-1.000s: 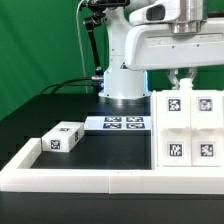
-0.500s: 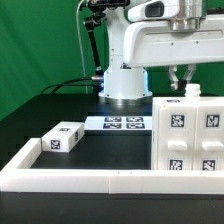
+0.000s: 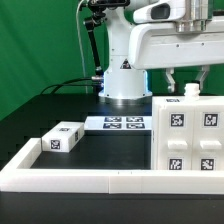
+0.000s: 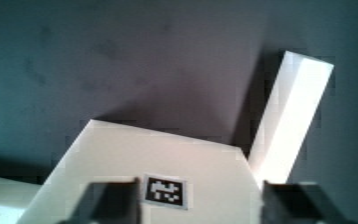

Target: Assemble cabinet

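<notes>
The white cabinet shell point(image 3: 190, 135) stands at the exterior view's right, its face carrying several tags. A small white part point(image 3: 190, 91) sticks up from its top edge. My gripper point(image 3: 189, 78) hangs just above it, open and empty, with its fingers spread partway. In the wrist view the gripper's left finger is over the shell's tagged surface point(image 4: 165, 190) and the right one is just past its edge. A narrow white panel point(image 4: 291, 110) rises beside the shell. A smaller white tagged block point(image 3: 62, 138) lies at the exterior view's left, far from the gripper.
The marker board point(image 3: 118, 124) lies flat in front of the robot base point(image 3: 124, 85). The low white L-shaped border wall point(image 3: 80, 178) runs along the front and the left of the dark table.
The cabinet shell shifted down a little, so its tags sit lower. My gripper's fingers were close together over its top edge and have now spread apart, letting go.
</notes>
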{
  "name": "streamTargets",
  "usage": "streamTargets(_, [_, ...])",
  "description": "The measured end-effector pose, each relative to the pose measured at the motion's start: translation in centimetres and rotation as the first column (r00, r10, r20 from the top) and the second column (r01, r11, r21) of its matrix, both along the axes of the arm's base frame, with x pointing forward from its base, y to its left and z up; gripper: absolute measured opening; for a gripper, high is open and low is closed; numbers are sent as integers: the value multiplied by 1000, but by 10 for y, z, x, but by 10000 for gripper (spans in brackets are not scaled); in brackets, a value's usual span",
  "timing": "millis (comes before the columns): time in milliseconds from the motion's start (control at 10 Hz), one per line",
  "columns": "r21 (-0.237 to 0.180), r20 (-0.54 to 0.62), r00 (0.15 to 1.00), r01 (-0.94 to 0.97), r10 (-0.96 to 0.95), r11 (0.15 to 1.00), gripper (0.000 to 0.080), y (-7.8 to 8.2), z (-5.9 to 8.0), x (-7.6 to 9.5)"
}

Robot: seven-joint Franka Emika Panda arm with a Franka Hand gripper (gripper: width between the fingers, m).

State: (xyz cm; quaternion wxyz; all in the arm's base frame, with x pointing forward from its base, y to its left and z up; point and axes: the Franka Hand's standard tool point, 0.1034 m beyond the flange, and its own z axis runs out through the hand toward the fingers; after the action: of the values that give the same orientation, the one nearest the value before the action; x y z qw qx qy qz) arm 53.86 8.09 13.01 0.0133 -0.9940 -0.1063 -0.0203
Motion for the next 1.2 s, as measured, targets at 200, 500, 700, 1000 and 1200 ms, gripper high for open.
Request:
streamTargets(200, [-12, -19, 999, 27, -27, 1000, 600, -23, -20, -15])
streamTargets(500, [-36, -70, 993, 94, -96, 995, 786, -62, -31, -26])
streamTargets(700, [-53, -45, 996, 71, -74, 996, 795, -108, -39, -31])
streamTargets(1000, [-55, -32, 998, 51, -52, 997, 797, -113, -41, -33])
streamTargets(1200, [-56, -33, 998, 51, -53, 997, 797, -114, -42, -33])
